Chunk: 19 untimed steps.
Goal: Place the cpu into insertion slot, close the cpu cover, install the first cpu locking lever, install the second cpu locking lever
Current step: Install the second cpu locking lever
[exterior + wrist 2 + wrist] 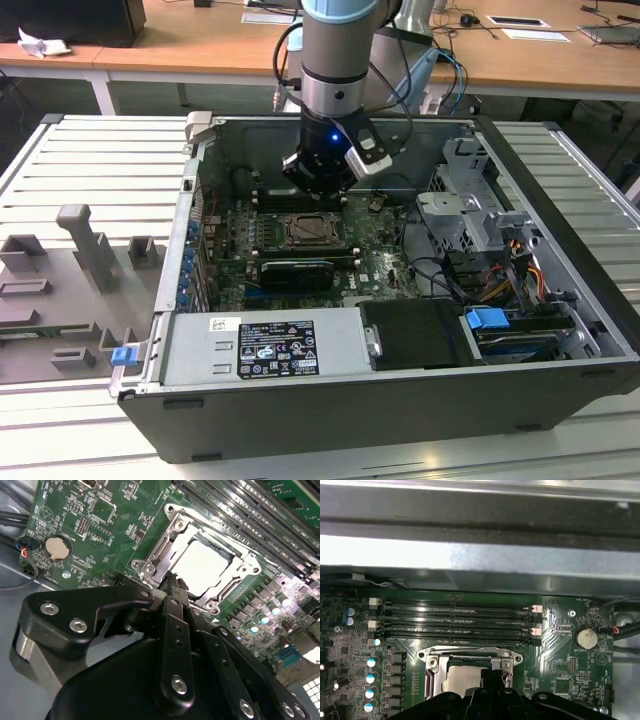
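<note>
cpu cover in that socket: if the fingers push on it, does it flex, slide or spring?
The cpu cover looks like thin sheet metal framing the cpu, so it probably flexes a little under a point load. It seems fixed at the socket's edge, so likely pivots rather than slides. Its bare shiny surface may let the gripper slip off.

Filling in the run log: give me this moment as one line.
cpu seated in insertion slot | cpu cover down around cpu | pincer shut, empty, above socket edge
</note>
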Motion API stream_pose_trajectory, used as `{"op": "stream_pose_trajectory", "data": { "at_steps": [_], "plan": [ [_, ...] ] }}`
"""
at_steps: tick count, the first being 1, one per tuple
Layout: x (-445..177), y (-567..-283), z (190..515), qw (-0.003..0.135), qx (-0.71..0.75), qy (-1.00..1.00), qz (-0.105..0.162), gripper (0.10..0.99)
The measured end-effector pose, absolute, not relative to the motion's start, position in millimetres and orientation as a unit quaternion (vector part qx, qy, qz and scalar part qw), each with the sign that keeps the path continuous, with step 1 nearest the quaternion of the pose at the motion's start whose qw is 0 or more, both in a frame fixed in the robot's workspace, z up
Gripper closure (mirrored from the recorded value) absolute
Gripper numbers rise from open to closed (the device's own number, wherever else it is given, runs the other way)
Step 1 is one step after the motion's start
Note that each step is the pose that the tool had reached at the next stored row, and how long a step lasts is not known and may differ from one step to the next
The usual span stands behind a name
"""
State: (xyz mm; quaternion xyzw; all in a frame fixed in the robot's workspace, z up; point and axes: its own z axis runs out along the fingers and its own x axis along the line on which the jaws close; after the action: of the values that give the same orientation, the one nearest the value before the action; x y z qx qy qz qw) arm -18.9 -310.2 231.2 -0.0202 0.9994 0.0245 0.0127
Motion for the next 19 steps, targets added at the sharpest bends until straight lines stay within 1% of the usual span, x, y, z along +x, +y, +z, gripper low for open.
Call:
{"op": "stream_pose_trajectory", "data": {
  "at_steps": [5,8,10,15,19],
  "plan": [
    [-19,-312,241,0.013,-0.020,0.999,0.025,0.980],
    [-19,-317,241,0.013,-0.020,0.999,0.025,0.980],
    [-19,-323,241,0.013,-0.020,0.999,0.025,0.980],
    [-19,-347,240,0.013,-0.020,0.999,0.025,0.980],
    [-19,-356,239,0.013,-0.020,0.999,0.025,0.980]
  ]
}}
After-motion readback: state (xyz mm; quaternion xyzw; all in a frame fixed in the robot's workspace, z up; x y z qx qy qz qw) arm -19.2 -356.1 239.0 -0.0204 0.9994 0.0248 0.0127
